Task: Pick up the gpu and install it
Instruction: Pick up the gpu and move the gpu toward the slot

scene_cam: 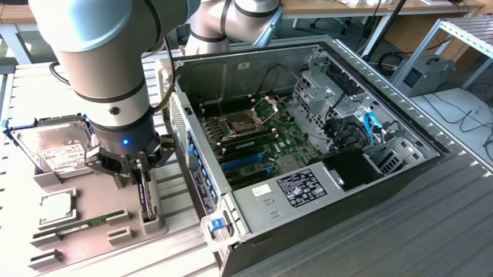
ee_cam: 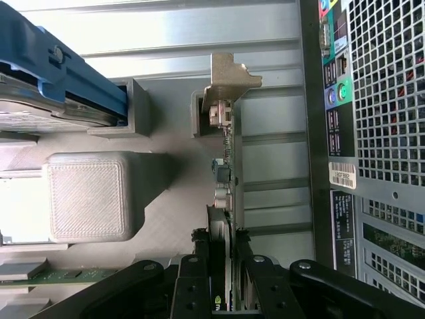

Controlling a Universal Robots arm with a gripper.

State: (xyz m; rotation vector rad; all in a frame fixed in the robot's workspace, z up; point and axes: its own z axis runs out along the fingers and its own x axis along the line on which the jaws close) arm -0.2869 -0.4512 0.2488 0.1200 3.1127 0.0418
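Gripper sits closest to the lens in the wrist view: fingers lie on both faces of the gpu and look clamped onto it, no gap visible. Exterior view, its left to its right: hard drive in a blue caddy on the grey holder tray, memory stick lying flat on the same tray, then the gripper pointing straight down over the gpu. Card stands on edge in its slot at the tray's case-side edge, silver bracket against a holder post. It looks seated, not lifted. Further right is the open pc case, motherboard exposed, blue expansion slots free. Judgement: pick-up step, grasp made, install not begun. Next move calls for a straight pull along the holder slot, card kept upright so the bracket clears the post, plus enough height to pass the case wall just beside the tray. Risk: the hold is on a thin edge, so the card could pivot.
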